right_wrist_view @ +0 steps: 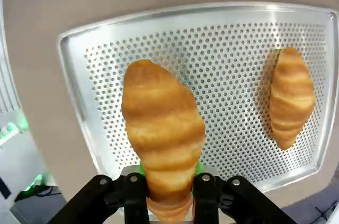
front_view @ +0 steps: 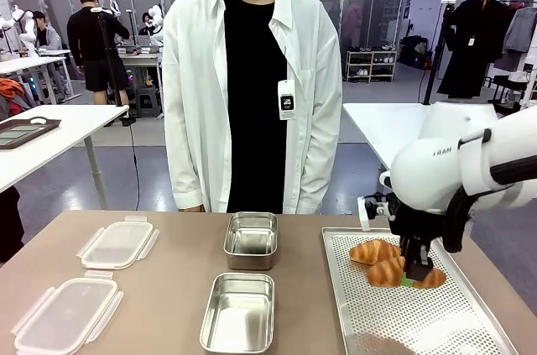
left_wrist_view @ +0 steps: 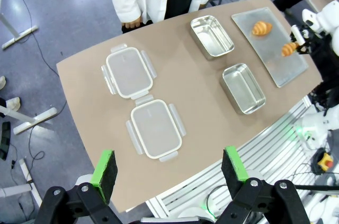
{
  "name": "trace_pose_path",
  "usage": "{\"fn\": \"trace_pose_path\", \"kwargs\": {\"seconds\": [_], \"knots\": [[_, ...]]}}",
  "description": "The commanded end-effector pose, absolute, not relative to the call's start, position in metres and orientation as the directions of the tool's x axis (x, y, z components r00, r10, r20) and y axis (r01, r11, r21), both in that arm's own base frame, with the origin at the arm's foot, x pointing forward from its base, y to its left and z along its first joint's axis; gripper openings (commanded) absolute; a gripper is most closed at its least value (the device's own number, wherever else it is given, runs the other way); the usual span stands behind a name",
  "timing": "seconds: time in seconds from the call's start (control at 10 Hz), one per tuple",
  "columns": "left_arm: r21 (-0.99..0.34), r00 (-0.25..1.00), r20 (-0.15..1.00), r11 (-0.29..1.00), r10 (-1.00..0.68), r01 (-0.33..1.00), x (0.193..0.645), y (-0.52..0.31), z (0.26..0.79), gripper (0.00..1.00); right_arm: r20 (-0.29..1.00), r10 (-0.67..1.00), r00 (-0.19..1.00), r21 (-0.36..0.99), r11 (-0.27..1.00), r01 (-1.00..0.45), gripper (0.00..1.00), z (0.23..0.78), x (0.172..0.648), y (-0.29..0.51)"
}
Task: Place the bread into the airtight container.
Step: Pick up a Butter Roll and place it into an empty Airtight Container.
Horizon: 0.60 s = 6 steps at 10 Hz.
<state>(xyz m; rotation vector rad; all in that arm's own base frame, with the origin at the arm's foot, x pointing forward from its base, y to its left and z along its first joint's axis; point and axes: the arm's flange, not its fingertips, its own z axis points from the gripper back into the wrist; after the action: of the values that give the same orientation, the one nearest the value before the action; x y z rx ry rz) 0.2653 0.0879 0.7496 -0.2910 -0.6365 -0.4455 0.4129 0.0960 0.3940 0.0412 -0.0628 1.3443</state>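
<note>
Main worry here is the grip itself; the right tool [right_wrist_view: 168,184] is clenched on the croissant [right_wrist_view: 161,123] near its middle, so both ends of the pastry stick out past the green pads; my guess is it can swing or slide out once the arm travels; squeeze harder and it probably squashes or flakes, since it looks like soft stuff. It sits low over the perforated tray [front_view: 453,321] at the right side of the table [left_wrist_view: 201,107], and I can't tell if it's lifted clear or touching the tray; the other croissant [front_view: 373,249] lies just beside it, so a sloppy lift could nudge that one too. Next risk is the drop-off; a croissant coming in crooked could hang on a container rim instead of lying flat, and that would get in the way of a lid later.

Containers: the near steel container [front_view: 239,317] and the far steel container [front_view: 251,242] sit mid-table, both open and empty; the two clear lids [left_wrist_view: 128,72] lie flat off to the left, apart from the containers. The left tool [left_wrist_view: 168,167] hangs high above the table, released, holding nothing.
</note>
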Motion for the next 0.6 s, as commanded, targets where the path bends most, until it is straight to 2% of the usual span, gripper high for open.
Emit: {"fn": "trace_pose_path", "kwargs": {"seconds": [0.0,0.5], "knots": [[-0.12,0.708,0.63,0.861,-0.319,0.495,0.265,0.087,0.751,1.0,0.083,0.963,0.257,0.018,0.257,-0.966,0.29,0.416,0.395,0.13],[-0.12,0.708,0.63,0.861,-0.319,0.495,0.265,0.087,0.751,1.0,0.172,0.958,0.228,-0.005,0.232,-0.973,0.29,0.447,0.356,0.277]]}}
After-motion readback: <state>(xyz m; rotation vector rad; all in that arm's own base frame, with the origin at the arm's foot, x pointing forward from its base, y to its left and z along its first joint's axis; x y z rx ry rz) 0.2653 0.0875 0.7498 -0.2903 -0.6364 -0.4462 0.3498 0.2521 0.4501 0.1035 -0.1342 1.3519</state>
